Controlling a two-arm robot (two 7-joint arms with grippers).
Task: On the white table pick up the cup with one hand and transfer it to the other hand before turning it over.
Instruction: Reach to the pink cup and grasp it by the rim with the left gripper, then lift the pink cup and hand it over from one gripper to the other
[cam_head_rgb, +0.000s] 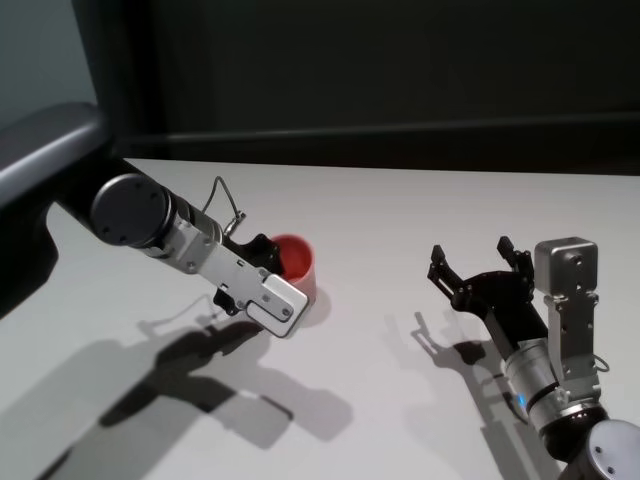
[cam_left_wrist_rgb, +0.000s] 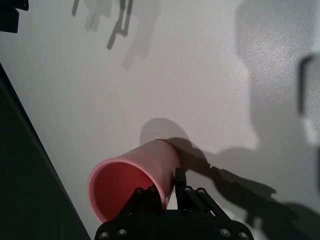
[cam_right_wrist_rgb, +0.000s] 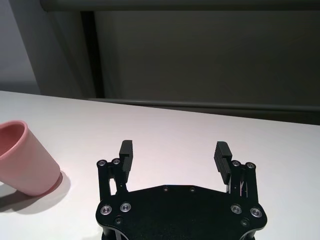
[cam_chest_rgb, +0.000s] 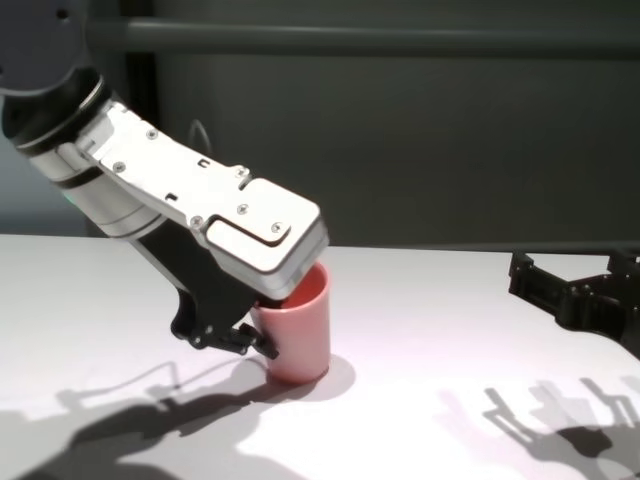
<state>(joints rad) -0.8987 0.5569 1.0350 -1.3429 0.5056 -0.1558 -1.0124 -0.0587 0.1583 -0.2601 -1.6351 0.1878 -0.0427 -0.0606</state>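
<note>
The left gripper (cam_left_wrist_rgb: 170, 192) is closing on the near rim wall of the upright pink cup (cam_chest_rgb: 300, 325) on the white table (cam_head_rgb: 420, 210); the right gripper (cam_right_wrist_rgb: 174, 155) is waiting open, well apart on the cup's other side.

Both arms over the white table (cam_head_rgb: 400, 220), left arm engaged, right arm idle.
The left gripper (cam_left_wrist_rgb: 170, 192) reaches down and rightward from the left side, its fingers (cam_left_wrist_rgb: 179, 181) closing on the rim wall of the cup (cam_chest_rgb: 300, 325), one inside and one outside. The right gripper (cam_right_wrist_rgb: 175, 155) sits well apart at the near right, forearm angled up toward the far side, fingers spread wide with nothing between them.
</note>
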